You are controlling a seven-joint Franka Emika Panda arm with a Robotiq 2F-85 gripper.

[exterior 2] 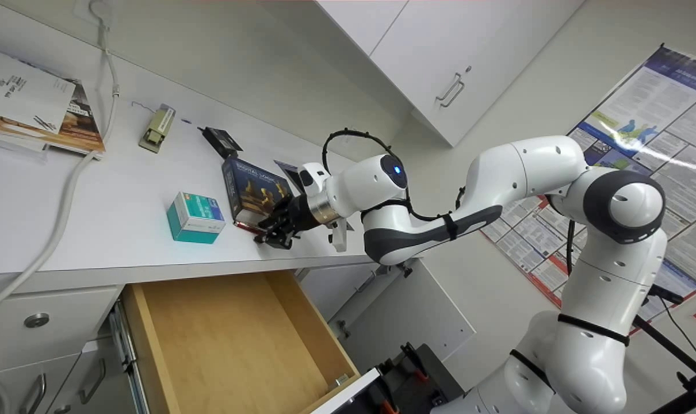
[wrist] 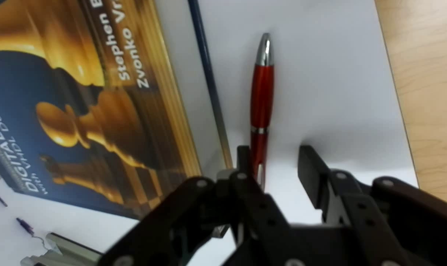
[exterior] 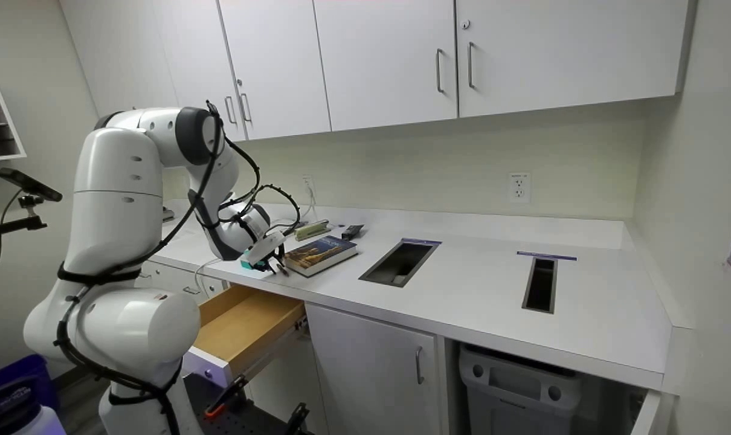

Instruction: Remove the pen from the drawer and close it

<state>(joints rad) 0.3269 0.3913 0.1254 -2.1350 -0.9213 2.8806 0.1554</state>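
A red pen (wrist: pixel 262 96) with a silver tip lies on the white countertop beside a thick book in the wrist view. My gripper (wrist: pixel 273 155) is open. Its fingers stand either side of the pen's clip end, the left finger close to the pen, the right finger apart from it. I cannot tell whether the left finger touches it. In both exterior views the gripper (exterior: pixel 275 266) (exterior 2: pixel 276 230) is low over the counter's front edge. The drawer (exterior: pixel 244 320) (exterior 2: pixel 227 339) is pulled out below, its tan wooden bottom showing; it also shows at the right of the wrist view (wrist: pixel 426 92).
The chess-cover book (exterior: pixel 322 254) (exterior 2: pixel 256 192) (wrist: pixel 98 92) lies right beside the pen. A teal and white box (exterior 2: pixel 195 218), an olive stapler-like object (exterior 2: pixel 157 127) and a black item (exterior 2: pixel 221 141) are on the counter. A white cable (exterior 2: pixel 66 207) crosses its edge.
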